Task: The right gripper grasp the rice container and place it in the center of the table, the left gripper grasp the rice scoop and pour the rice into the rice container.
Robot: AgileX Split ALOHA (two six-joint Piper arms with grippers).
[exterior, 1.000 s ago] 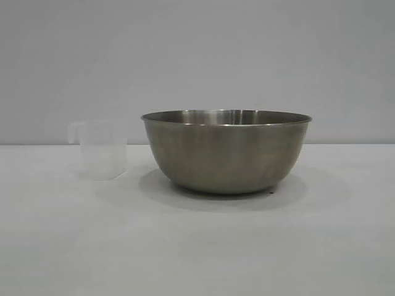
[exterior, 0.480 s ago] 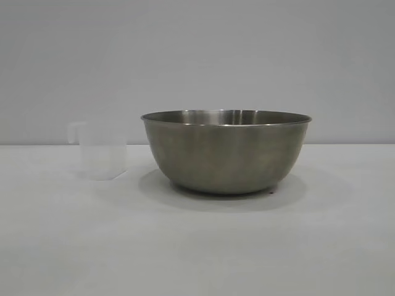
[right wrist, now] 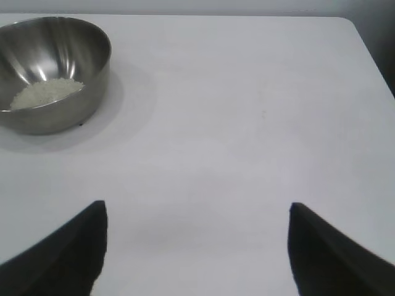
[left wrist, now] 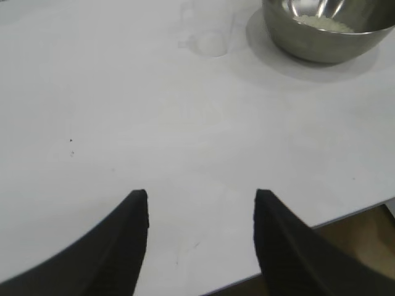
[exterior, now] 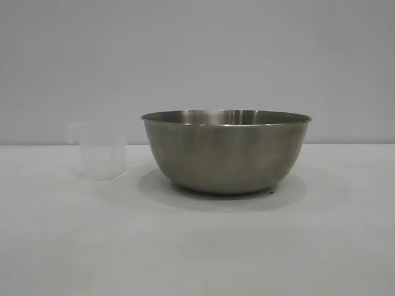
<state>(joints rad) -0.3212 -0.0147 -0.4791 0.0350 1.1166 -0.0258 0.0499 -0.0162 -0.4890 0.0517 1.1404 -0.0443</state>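
Observation:
The rice container [exterior: 226, 151], a wide steel bowl, stands upright at the middle of the white table [exterior: 197, 246]. White rice [right wrist: 46, 92] lies in its bottom; the rice also shows in the left wrist view [left wrist: 324, 23]. The rice scoop [exterior: 102, 150], a translucent cup, stands upright to the bowl's left, apart from it, and shows faintly in the left wrist view [left wrist: 211, 28]. My left gripper [left wrist: 201, 198] is open and empty, well back from the scoop near the table's edge. My right gripper [right wrist: 197, 206] is open and empty over bare table, away from the bowl [right wrist: 52, 71].
The table's edge [left wrist: 345, 213] runs close by the left gripper, with a brown floor beyond it. The table's rounded far corner [right wrist: 349, 21] shows in the right wrist view. A plain grey wall stands behind the table.

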